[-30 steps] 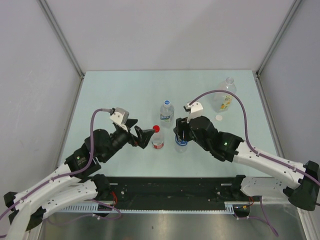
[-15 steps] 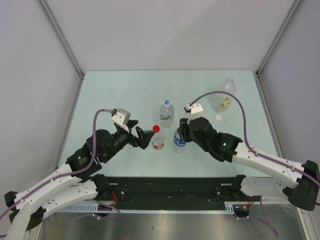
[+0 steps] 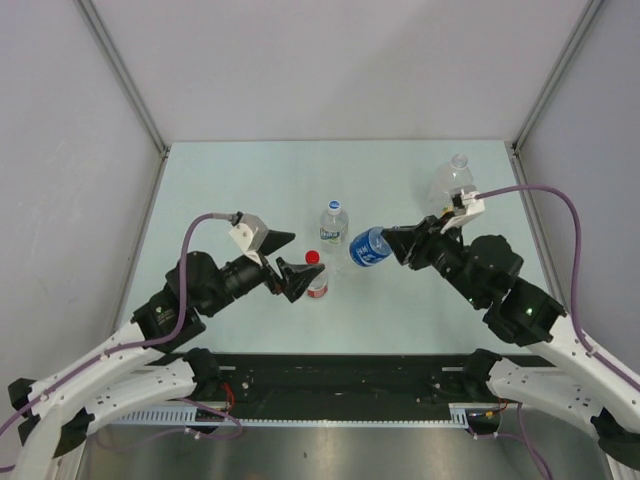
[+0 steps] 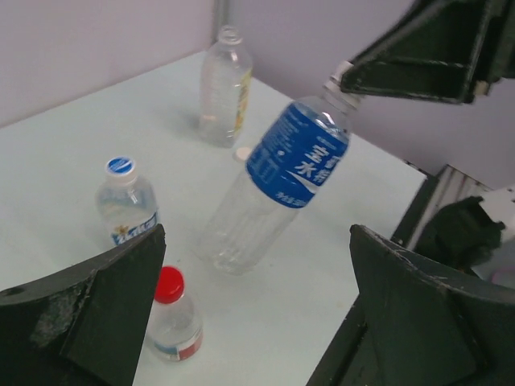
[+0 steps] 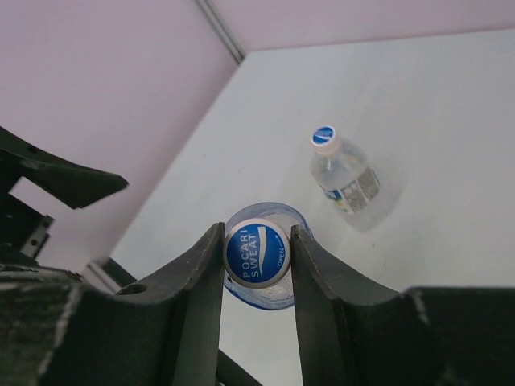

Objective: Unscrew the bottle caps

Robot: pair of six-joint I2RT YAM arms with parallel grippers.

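pale green tabletop (image 3: pixel 250 180), grey walls (image 3: pixel 350 60) all round. blue cap (image 5: pixel 257 252) sits pinched between the fingers of the right gripper (image 3: pixel 392 244). its bottle (image 3: pixel 368 247) hangs from it tilted, base pointing toward the left gripper (image 3: pixel 290 260); whether the base clears the tabletop i cannot tell. it looks empty — light, thin-walled, likely to dent or slip. the firmest hold is probably around the labelled middle, with the stiff cap left to the right fingers. left jaws are spread wide, the bottle ahead of their gap, touching neither. red-capped bottle (image 4: pixel 173 318) stands just below them — a blue-capped bottle (image 4: pixel 125 201) farther back.
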